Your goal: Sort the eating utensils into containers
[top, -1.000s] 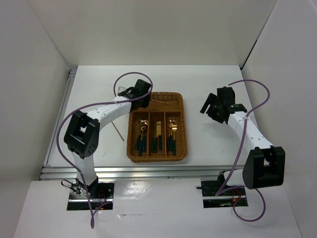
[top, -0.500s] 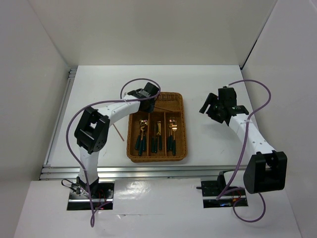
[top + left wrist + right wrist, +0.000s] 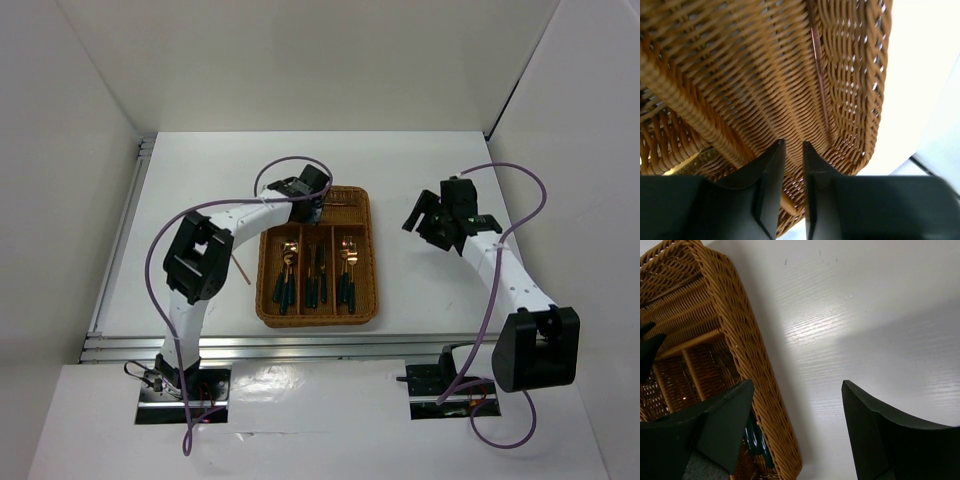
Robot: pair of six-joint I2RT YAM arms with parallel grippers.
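Wicker tray (image 3: 318, 320): chopstick (image 3: 819, 75) in crosswise slot; green-handled cutlery (image 3: 317, 282) in long slots.

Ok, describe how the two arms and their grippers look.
The left arm and right arm are both white tubular links joined by chunky black joint housings. A purple cable loops loosely along each arm. The left gripper and right gripper each end in two dark, matte, wedge-shaped fingers. No markings are visible.

- Left gripper (image 3: 792, 145): brown woven wicker tray (image 3: 860, 75) wall close ahead, thin copper-brown chopstick (image 3: 819, 75) just inside it.
- Right gripper (image 3: 796, 387): white table (image 3: 865, 315) free ahead, tray rim alongside.
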